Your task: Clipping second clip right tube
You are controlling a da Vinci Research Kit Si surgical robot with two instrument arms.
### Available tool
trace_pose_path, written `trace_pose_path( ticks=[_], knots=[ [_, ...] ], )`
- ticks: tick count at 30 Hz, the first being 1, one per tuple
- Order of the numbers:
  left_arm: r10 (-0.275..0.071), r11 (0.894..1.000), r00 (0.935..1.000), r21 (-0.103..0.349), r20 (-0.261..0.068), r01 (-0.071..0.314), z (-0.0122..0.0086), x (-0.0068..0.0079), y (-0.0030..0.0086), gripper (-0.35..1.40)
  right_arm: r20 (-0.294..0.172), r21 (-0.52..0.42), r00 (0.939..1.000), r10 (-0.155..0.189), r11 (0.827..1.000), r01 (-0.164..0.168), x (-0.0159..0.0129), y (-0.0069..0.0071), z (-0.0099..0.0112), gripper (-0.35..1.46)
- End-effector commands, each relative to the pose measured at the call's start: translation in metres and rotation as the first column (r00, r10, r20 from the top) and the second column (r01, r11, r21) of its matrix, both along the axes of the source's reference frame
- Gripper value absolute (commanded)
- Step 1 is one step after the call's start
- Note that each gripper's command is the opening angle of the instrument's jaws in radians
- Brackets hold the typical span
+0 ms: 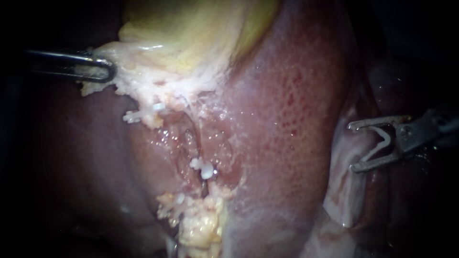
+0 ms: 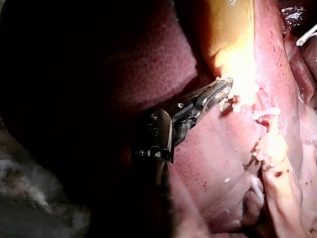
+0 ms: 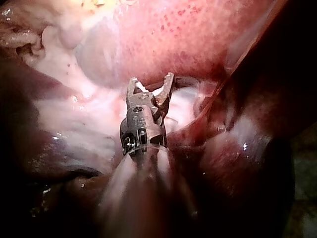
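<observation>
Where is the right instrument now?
Endoscope view, far right: the right instrument, a clip in its jaws, hangs over pale tissue beside the liver edge.

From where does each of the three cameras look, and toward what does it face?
Endoscope view: sits close over the tissue, facing the liver and gallbladder. The left instrument enters from the left. The right instrument enters from the right, carrying a loaded clip.
Left wrist view: sits on the left arm, looking along the left instrument to the gallbladder edge it grips.
Right wrist view: sits on the right arm, looking along the right instrument toward the liver.
Shared: each wrist view shares its own instrument with the endoscope view.
</observation>
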State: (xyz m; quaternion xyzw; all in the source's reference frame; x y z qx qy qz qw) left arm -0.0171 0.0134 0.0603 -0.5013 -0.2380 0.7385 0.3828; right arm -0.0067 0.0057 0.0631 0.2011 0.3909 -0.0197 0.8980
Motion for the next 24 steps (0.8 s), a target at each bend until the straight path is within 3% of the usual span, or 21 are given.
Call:
trace_pose_path(
  ticks=[1, 5, 9, 14, 19, 24],
  knots=[
    [0.0, 1.0, 1.0, 0.0, 0.0, 0.0, 0.0, 0.0, 0.0, -0.35, -0.042, 0.019, 0.999, 0.016, 1.0, -0.015, 0.0002, 0.0001, -0.0005, 0.49],
    [0.0, 1.0, 1.0, 0.0, 0.0, 0.0, 0.0, 0.0, 0.0, -0.35, -0.139, 0.136, 0.9896, 0.036, 0.991, -0.017, 0.0018, 0.0004, -0.002, 0.47],
    [0.0, 1.0, 1.0, 0.0, 0.0, 0.0, 0.0, 0.0, 0.0, -0.35, -0.18, 0.224, 0.9794, 0.092, 0.973, -0.051, 0.0046, -0.0004, -0.0029, 0.46],
    [0.0, 1.0, 1.0, 0.0, 0.0, 0.0, 0.0, 0.0, 0.0, -0.35, -0.218, 0.319, 0.9615, 0.167, 0.943, -0.091, 0.0084, -0.0012, -0.0034, 0.46],
    [0.0, 1.0, 1.0, 0.0, 0.0, 0.0, 0.0, 0.0, 0.0, -0.35, -0.206, 0.423, 0.9483, 0.241, 0.896, -0.136, 0.0116, -0.0016, -0.003, 0.48],
    [-0.001, 1.0, 1.0, -0.001, -0.001, 0.001, 0.0, -0.0001, -0.0001, -0.35, -0.151, 0.484, 0.9451, 0.29, 0.855, -0.184, 0.0147, -0.0024, -0.0017, 0.49]
  ],
)
